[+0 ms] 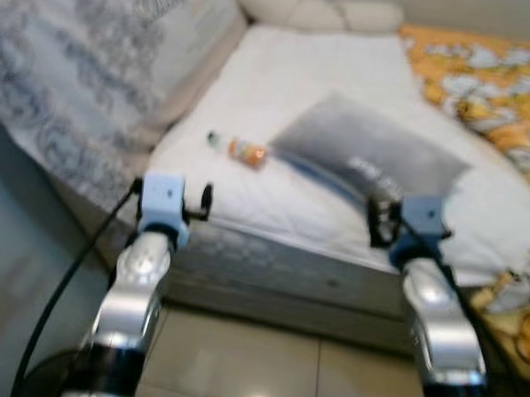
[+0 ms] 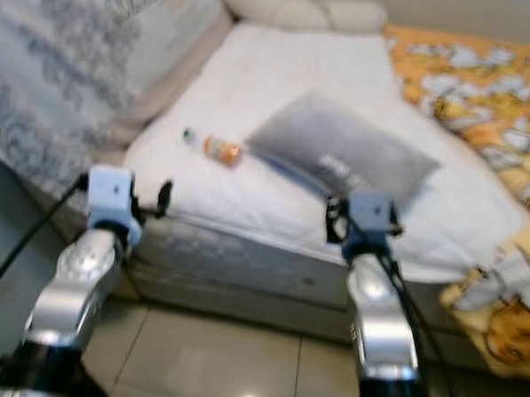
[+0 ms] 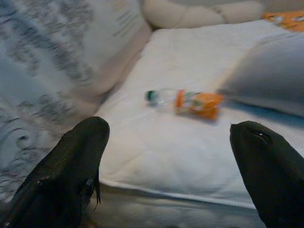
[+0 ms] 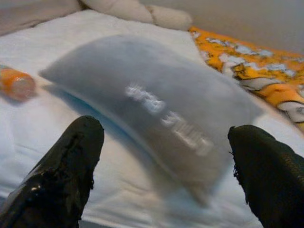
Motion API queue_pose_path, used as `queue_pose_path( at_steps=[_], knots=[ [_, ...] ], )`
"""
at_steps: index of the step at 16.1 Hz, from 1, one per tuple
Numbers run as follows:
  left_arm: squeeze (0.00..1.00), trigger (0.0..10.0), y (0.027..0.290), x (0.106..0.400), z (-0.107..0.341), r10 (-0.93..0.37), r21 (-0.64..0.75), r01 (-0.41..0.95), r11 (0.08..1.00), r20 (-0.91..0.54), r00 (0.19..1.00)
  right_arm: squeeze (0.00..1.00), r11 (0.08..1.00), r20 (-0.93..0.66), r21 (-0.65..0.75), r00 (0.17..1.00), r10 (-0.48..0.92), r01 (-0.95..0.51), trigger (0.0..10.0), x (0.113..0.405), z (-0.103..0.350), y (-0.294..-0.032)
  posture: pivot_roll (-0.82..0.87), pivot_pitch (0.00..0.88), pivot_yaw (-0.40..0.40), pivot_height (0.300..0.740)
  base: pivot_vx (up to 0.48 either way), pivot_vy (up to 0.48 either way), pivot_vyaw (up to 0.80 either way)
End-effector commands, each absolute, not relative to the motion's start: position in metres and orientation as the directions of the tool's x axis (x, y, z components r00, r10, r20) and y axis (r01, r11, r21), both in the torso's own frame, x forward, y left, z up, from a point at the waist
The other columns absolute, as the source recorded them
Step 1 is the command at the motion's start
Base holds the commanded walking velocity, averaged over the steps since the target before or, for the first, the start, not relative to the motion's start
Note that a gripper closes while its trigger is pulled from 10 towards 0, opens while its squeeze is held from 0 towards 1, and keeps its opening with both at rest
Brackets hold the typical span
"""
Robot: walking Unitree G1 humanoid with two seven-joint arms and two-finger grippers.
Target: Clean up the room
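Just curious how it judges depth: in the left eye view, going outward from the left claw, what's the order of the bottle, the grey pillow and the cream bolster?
1. Bottle, on the white sheet ahead of the left claw.
2. Grey pillow, to its right.
3. Cream bolster, at the bed's far end.

Small clear bottle (image 1: 238,149) with orange label and green cap, lying on its side on the white bed (image 1: 315,85), cap toward ten o'clock, grey pillow (image 1: 369,157) with white lettering lying flat just at its three o'clock
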State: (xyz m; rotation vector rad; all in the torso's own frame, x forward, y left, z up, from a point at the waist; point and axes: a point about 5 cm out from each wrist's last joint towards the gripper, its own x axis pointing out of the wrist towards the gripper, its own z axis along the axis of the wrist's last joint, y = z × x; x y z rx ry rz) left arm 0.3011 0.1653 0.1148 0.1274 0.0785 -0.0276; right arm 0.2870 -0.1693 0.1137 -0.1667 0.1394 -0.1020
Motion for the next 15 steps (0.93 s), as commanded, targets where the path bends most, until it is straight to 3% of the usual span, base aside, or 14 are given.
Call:
queue_pose_path(
  at_steps=[1,15],
  knots=[
    [0.00,10.0,0.1686,0.3009,0.1145,-0.013,0.137,0.025,0.990,-0.085,0.996,0.00,0.983,-0.121,-0.165,0.988,-0.098,0.077,10.0,0.2883,0.1162,-0.1632,-0.11,0.000,0.021,0.740,0.259,0.000,0.00],
    [0.00,10.0,0.1702,0.3015,0.1156,-0.016,0.132,0.027,0.991,-0.079,0.997,0.00,0.988,-0.126,-0.123,0.986,-0.106,0.091,10.0,0.2889,0.1154,-0.1636,-0.10,0.000,0.024,0.740,0.272,0.000,0.00]
  ],
)
